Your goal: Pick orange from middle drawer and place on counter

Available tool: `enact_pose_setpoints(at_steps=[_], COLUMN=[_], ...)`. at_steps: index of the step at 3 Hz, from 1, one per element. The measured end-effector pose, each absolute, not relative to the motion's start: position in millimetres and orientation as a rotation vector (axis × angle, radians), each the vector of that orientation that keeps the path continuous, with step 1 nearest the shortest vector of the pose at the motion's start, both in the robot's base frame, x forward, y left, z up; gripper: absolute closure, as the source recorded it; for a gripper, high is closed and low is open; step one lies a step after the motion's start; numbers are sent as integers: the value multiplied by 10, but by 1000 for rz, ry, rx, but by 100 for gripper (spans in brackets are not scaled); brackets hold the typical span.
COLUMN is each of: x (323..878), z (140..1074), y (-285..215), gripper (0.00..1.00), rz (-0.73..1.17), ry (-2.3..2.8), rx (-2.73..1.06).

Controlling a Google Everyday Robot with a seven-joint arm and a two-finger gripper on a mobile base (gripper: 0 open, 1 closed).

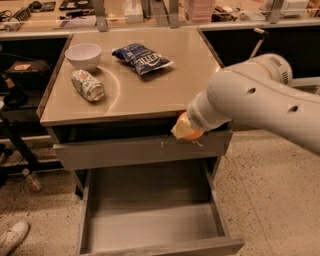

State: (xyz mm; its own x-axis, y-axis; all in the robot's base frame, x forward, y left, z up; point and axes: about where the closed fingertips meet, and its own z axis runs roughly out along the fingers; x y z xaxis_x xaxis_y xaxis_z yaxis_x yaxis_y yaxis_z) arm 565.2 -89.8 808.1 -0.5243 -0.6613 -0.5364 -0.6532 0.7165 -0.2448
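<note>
The orange (196, 135) sits at the tip of my gripper (185, 130), only a sliver of its skin showing under the pale yellowish finger. Grip closed around the fruit, which touches no surface. It hangs just in front of the counter's front right edge, against the closed drawer front with pale scratch marks (125, 150).

Below it, the middle drawer (150, 225) is pulled fully out, grey floor bare, low side walls visible left and right. The fruit is above the drawer's back right part, well clear of the floor.

My arm (260, 95) comes in from the right, white and bulky, covering the counter's right front corner.

The counter (150, 95) carries three things, all toward its back and left: a white bowl (83, 55) at the back left, a crumpled can (87, 85) lying on its side just in front of the bowl, and a dark blue chip bag (142, 58) near the back centre. All are well apart from the gripper.

A cluttered bench (150, 15) runs behind. A white shoe (12, 237) lies on the speckled floor (280, 190) at lower left.
</note>
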Motion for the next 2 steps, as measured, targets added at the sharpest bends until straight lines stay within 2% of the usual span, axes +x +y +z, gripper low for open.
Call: enact_pose_setpoints(at_steps=[2], x=[6190], z=[8939], y=[-1238], gripper=[100], rz=[-159], ry=[2246], rx=[-875])
